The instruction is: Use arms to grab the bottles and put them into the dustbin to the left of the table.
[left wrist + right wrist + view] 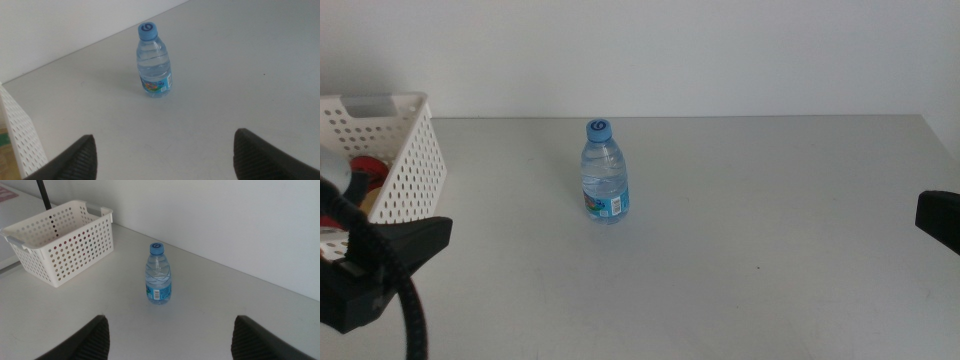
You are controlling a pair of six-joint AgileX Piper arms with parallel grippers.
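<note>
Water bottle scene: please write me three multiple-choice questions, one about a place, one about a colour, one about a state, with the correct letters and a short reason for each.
1. Where is the dustbin relative to the water bottle in the middle view?
A. to its left
B. to its right
C. under it

2. What colour is the bottle's cap?
A. red
B. blue
C. green

3. How are the left hand and right hand?
A. both open, holding nothing
B. left shut on the bottle
C. right shut on the bottle

Answers:
1 A, the white holed basket sits at the table's left edge.
2 B, the cap is blue in all views.
3 A, each wrist view shows jaws wide apart, with the bottle upright and far from them.
</note>
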